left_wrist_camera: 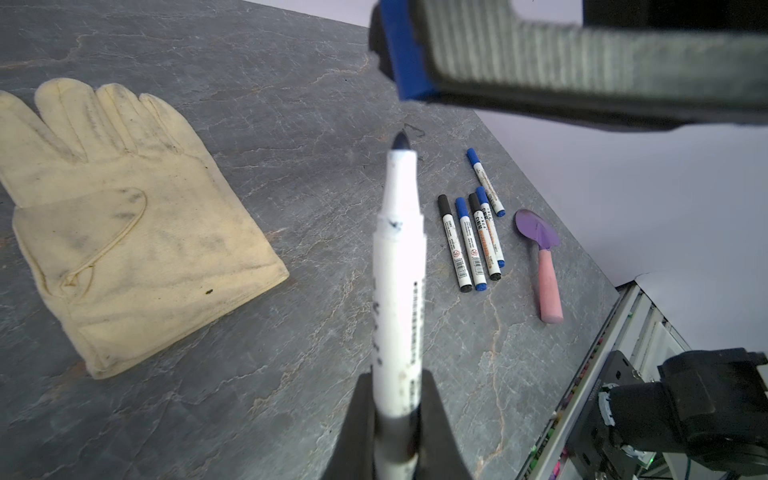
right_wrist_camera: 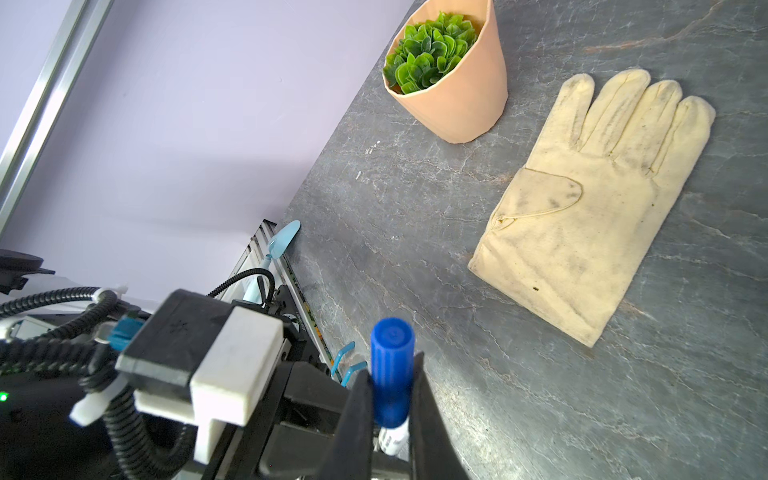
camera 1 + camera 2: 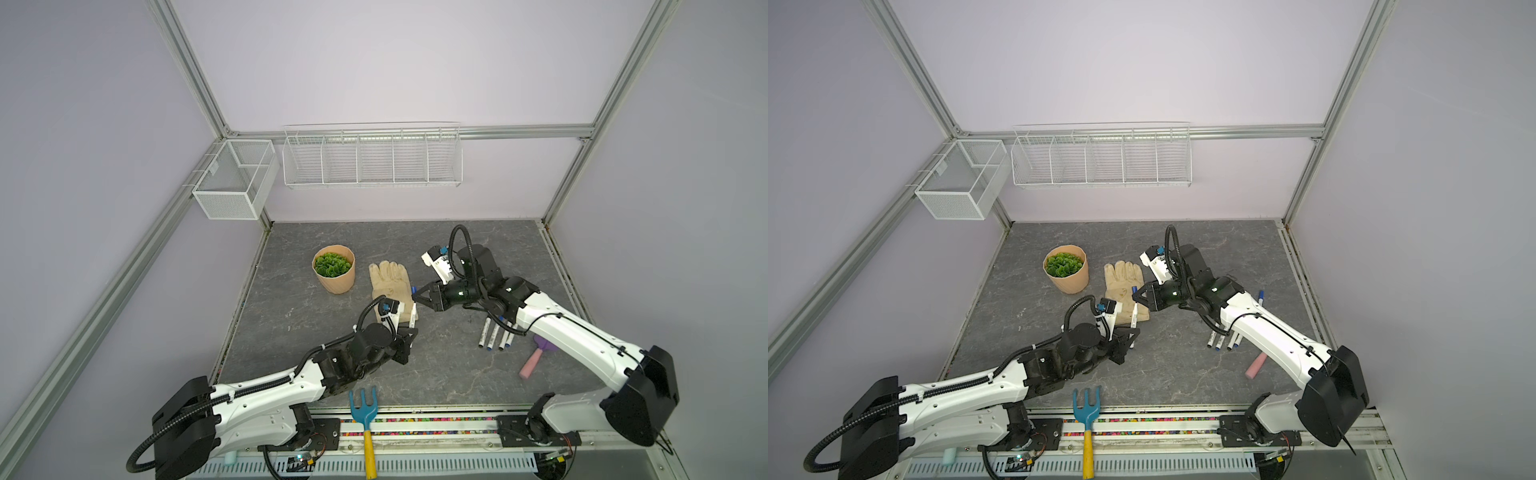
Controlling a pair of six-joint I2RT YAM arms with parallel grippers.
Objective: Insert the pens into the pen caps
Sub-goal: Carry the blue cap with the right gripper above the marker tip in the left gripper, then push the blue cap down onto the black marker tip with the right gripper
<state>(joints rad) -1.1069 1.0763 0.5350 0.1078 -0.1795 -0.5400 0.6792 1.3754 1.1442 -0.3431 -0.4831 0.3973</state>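
My left gripper (image 1: 397, 390) (image 3: 409, 330) is shut on the lower barrel of an uncapped white pen (image 1: 399, 270) (image 3: 412, 316), its dark tip pointing up and away. Just beyond that tip my right gripper (image 2: 390, 374) (image 3: 415, 296) is shut on a blue pen cap (image 2: 392, 365) (image 1: 405, 54) (image 3: 1134, 289). Tip and cap stand a short gap apart. Both grippers meet over the cuff end of the glove (image 3: 388, 278). Several capped pens (image 1: 469, 241) (image 3: 496, 336) lie side by side on the table under the right arm, and one more capped pen (image 1: 484, 180) (image 3: 1261, 297) lies farther back.
A potted green plant (image 3: 334, 270) stands left of the glove. A purple trowel with a pink handle (image 3: 536, 359) lies right of the pens. A blue hand rake (image 3: 364, 415) rests on the front rail. One wire basket hangs on the back wall and one on the left wall.
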